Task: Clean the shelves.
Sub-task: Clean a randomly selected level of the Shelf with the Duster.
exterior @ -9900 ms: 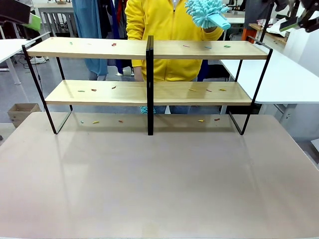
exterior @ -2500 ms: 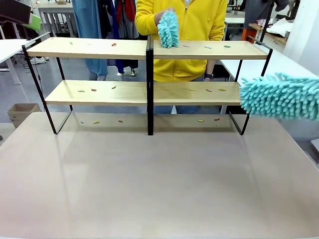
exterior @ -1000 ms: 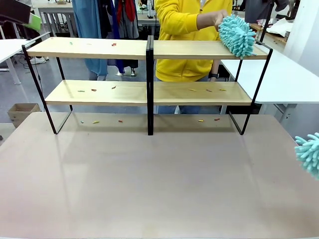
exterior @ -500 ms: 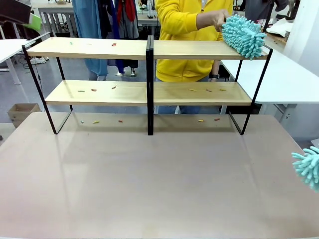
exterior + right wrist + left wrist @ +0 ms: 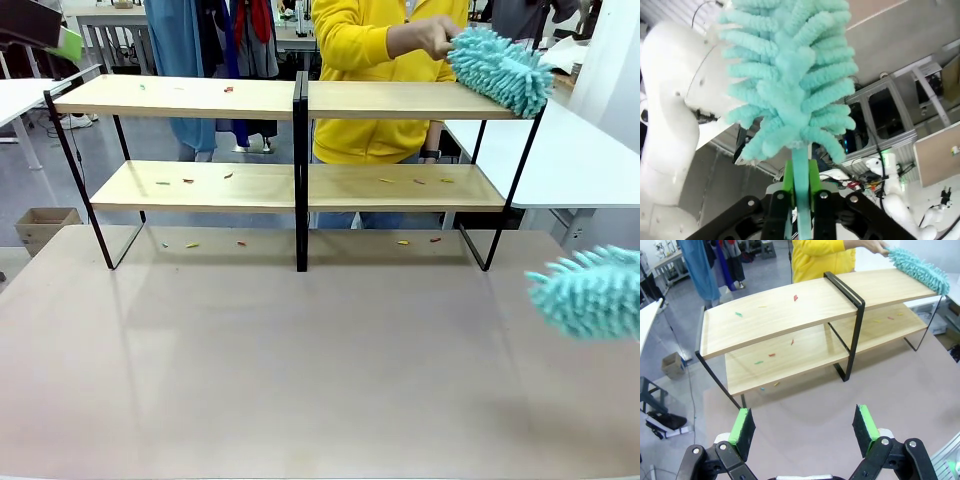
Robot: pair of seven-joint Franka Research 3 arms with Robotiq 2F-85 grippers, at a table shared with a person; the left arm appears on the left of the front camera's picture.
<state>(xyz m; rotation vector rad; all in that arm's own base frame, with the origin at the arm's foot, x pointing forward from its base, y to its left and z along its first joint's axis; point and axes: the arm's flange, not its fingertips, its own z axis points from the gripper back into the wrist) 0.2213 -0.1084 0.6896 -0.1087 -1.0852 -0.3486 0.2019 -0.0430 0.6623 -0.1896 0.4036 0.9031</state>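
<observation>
Shelves (image 5: 190, 97) light wood, black frame; duster (image 5: 790, 75) teal; person's jacket (image 5: 360, 60) yellow.

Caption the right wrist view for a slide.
Right gripper shut on the handle of a fluffy teal duster.

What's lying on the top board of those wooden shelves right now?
On the top board of the shelves, a few small coloured scraps lie on the left half. A person's hand holds a teal duster on the right end; anything beneath the duster is hidden.
</observation>
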